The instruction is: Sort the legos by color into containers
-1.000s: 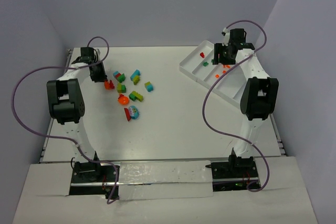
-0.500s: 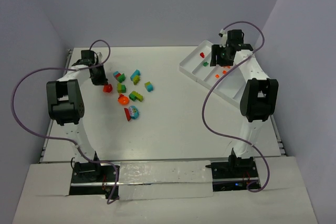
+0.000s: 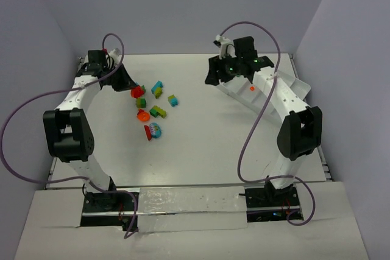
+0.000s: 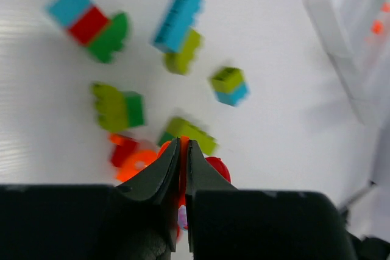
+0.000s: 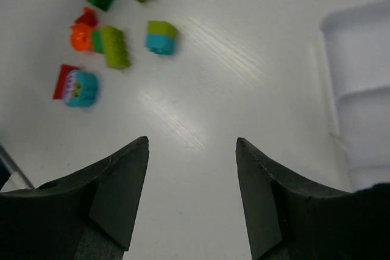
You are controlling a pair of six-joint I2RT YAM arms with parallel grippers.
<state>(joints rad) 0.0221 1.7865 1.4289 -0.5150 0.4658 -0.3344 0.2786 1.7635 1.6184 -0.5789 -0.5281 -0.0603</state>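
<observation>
White desk (image 3: 201, 150); the loose legos are grouped left of centre.

Nearest: a red piece (image 3: 148, 133) with a cyan piece (image 3: 156, 129) against it.

Next out: an orange round piece (image 3: 142, 114). Just beside it lies a yellow-green long brick (image 3: 158, 112), long axis far-left to near-right. A green-on-cyan brick (image 3: 173, 100) sits apart to the right.

Farther: a cyan long brick (image 3: 157, 85), long axis near-left to far-right, with a small yellow-green brick (image 3: 158, 94) touching its near end. At the pile's far left is a cyan-red-green row (image 4: 88, 24), slanted far-left to near-right.

Left jaws: above the pile, all but closed, pinching a red piece. Its shape and heading cannot be made out.

Right jaws: wide apart with nothing between them, over bare desk between pile and tray.

Tray (image 3: 298, 84): far right, largely behind the right arm (image 3: 271, 86). Its visible near edge runs far-left to near-right. Orange legos and a green one lie inside; I cannot tell which compartment.
</observation>
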